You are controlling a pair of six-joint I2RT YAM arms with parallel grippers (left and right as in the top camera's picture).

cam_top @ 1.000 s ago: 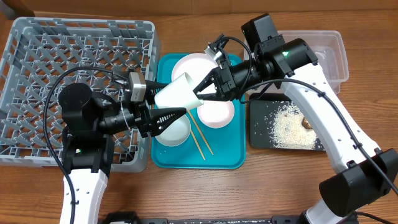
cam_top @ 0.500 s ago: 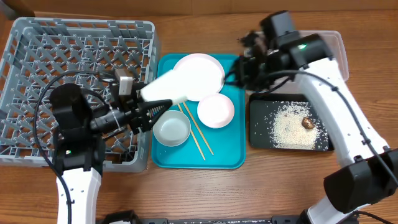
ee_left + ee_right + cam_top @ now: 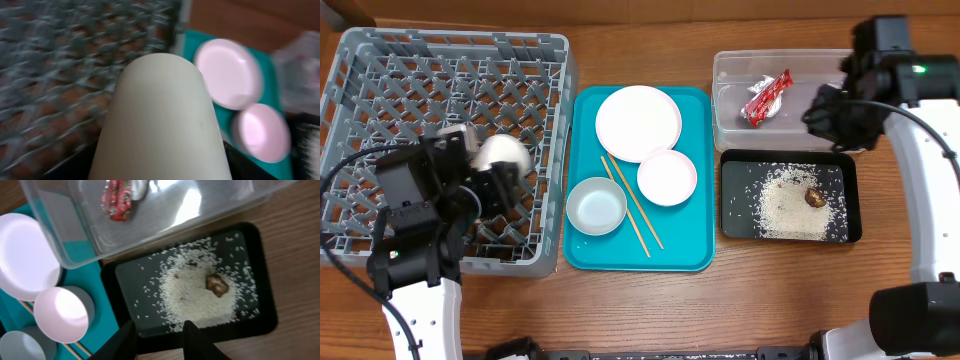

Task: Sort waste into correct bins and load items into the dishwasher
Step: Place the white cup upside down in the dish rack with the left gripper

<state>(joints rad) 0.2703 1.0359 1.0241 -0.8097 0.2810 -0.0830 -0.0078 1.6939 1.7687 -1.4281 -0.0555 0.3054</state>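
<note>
Small white cup (image 3: 160, 115): gripped by left gripper (image 3: 488, 178), above grey dish rack (image 3: 420, 80) near its right edge. Right gripper (image 3: 159, 340): jaws parted, empty, by clear tub's (image 3: 732, 130) right end.

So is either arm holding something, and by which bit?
Left fingers grip the small white cup near its open end, base pointing away; right fingers are empty.
</note>
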